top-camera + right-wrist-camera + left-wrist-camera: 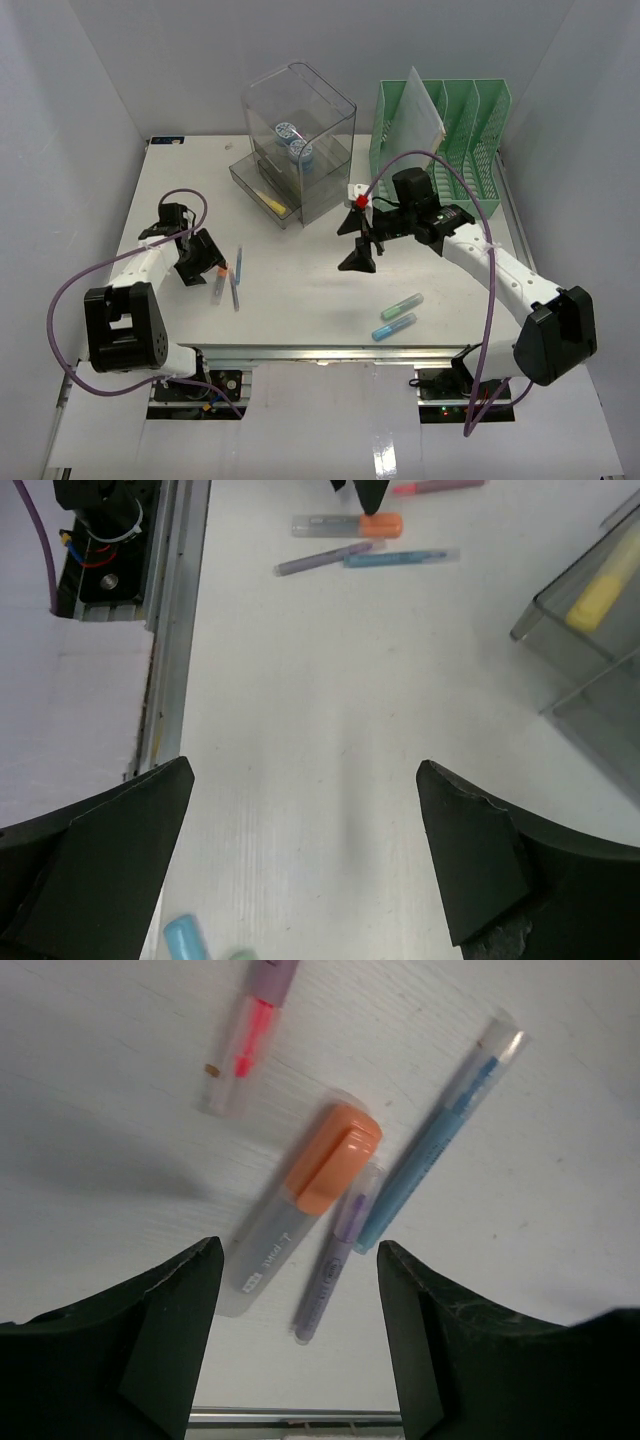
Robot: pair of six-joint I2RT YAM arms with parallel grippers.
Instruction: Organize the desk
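Note:
The white desk [300, 300] carries loose pens. In the left wrist view an orange-capped highlighter [300, 1205], a purple pen [335, 1260], a blue pen [440, 1135] and a pink pen [250, 1040] lie close together. My left gripper [298, 1252] hangs open just over them. The near ends of the highlighter and purple pen lie between its jaws, untouched. My right gripper [305, 770] is open and empty above bare desk at mid-table [357, 242]. A blue highlighter [393, 327] and a green highlighter [402, 305] lie near the front edge.
A clear drawer organizer [297, 140] stands at the back centre with a yellow item [600, 590] in its lower tray. A green file rack [455, 135] holding a white sheet stands at the back right. The aluminium rail [170, 630] runs along the front edge.

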